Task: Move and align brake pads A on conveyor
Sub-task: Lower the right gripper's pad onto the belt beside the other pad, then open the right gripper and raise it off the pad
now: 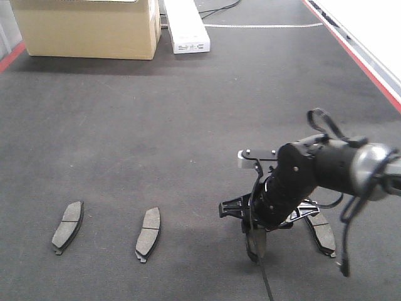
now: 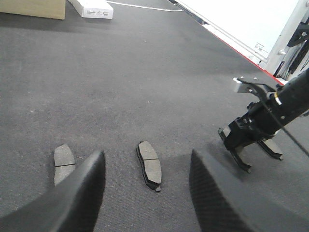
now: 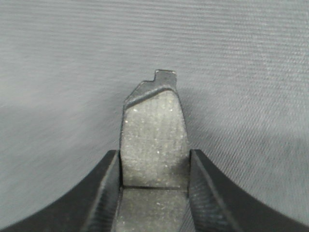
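Gripping brake pad (image 3: 154,140) | cardboard box (image 1: 84,28), white box (image 1: 185,28) far back

Right gripper (image 1: 259,246) pointing down, jaws clamped, left gripper (image 2: 145,193) raised, jaws spread

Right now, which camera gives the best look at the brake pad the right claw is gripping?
The right wrist view: the gripped pad fills the frame between the right gripper fingers. The front view shows only its edge under the gripper; the left wrist view barely shows it.

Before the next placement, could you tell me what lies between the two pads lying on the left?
Only bare conveyor separates the left pad and the second pad, seen from the front view.
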`<state>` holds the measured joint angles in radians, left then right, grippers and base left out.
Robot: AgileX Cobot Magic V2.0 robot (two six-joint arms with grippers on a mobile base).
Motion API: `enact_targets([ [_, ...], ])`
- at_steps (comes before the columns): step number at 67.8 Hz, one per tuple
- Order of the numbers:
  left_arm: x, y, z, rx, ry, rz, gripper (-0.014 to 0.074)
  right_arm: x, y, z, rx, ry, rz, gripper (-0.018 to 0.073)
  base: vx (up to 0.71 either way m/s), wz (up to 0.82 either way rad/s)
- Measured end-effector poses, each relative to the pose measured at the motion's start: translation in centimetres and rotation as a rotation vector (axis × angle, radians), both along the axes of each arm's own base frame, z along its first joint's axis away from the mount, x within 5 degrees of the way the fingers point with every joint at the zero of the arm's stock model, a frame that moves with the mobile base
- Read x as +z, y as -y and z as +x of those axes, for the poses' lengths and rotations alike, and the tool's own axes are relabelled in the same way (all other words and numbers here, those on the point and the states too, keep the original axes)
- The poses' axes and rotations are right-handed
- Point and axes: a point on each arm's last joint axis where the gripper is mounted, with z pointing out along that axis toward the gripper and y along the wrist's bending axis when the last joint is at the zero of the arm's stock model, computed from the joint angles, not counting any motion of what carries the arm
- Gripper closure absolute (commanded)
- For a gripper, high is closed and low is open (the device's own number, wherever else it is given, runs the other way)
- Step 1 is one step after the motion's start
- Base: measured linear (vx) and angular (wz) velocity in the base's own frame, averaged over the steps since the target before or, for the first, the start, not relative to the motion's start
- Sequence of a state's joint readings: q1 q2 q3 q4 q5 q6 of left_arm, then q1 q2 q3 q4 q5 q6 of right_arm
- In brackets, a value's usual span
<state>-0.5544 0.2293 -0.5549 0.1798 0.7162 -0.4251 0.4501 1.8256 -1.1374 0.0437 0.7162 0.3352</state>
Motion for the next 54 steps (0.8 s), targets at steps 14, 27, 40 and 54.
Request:
enact_targets([
  [14, 0.0, 0.0, 0.0, 0.0, 0.0, 0.0, 0.0225, -0.9, -0.3, 0.7, -0.008, -0.018, -0.012, 0.0095, 0.0, 0.0],
  [27, 0.0, 0.0, 0.0, 0.0, 0.0, 0.0, 0.0225, 0.2, -0.1, 0.7, -0.001, 0.025, -0.012, 0.0033, 0.0, 0.0],
  [40, 0.0, 0.0, 0.0, 0.0, 0.0, 0.0, 0.0225, 5.9, 0.3, -0.6, 0.045, 0.197, 0.011, 0.0033, 0.0, 0.0],
  [54, 0.0, 0.0, 0.0, 0.0, 0.0, 0.0, 0.0225, 14.4, 2.6, -4.4, 0.069, 0.429, 0.033, 0.0033, 0.0, 0.0],
])
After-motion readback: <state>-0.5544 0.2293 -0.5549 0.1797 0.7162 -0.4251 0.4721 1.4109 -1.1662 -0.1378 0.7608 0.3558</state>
